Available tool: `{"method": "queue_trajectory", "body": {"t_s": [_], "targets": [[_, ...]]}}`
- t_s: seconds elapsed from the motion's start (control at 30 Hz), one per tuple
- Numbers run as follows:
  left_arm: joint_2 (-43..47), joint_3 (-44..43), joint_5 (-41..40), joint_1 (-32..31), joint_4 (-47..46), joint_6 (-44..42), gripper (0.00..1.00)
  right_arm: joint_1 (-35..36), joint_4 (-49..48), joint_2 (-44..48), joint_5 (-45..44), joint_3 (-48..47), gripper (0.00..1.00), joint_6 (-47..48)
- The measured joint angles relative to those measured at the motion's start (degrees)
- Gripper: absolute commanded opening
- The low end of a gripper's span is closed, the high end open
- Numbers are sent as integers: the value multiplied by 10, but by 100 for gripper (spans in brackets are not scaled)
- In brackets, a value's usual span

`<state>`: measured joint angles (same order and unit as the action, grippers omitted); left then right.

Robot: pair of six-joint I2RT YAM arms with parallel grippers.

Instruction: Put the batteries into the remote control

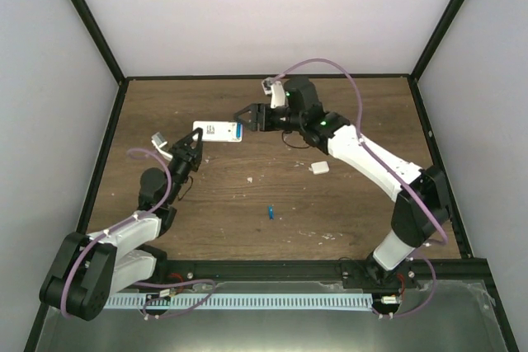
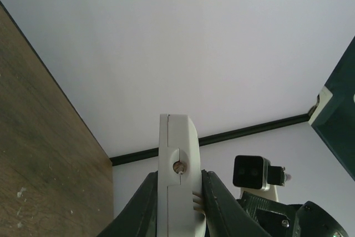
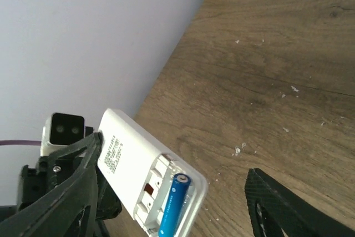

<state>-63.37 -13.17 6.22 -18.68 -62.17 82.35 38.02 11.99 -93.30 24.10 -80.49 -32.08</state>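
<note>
The white remote control (image 1: 217,131) is held off the table, back side up, with its battery bay open. My left gripper (image 1: 194,141) is shut on its left end; in the left wrist view the remote (image 2: 177,159) stands end-on between both fingers (image 2: 145,209). One blue battery (image 3: 173,206) lies in the bay at the remote's right end (image 3: 130,165). My right gripper (image 1: 247,118) is open, its jaws wide on either side of that end (image 3: 175,159), touching nothing. The second blue battery (image 1: 270,213) lies on the table, nearer the front.
A small white battery cover (image 1: 320,167) lies on the wooden table (image 1: 346,121) right of centre. White crumbs are scattered about. Black frame posts and white walls enclose the table on three sides.
</note>
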Motion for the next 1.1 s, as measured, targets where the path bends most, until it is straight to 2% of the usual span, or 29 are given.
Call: {"method": "queue_trajectory", "body": {"t_s": [0.27, 0.57, 0.83, 1.1], "targets": [[0, 10, 19, 0, -29, 26, 0, -61, -75, 52, 76, 79, 67, -82], [2, 11, 37, 0, -47, 43, 0, -68, -228, 57, 182, 183, 69, -215], [2, 11, 46, 0, -47, 46, 0, -68, -330, 48, 226, 188, 69, -277], [2, 11, 47, 0, -51, 47, 0, -68, -339, 22, 234, 187, 68, -300]]}}
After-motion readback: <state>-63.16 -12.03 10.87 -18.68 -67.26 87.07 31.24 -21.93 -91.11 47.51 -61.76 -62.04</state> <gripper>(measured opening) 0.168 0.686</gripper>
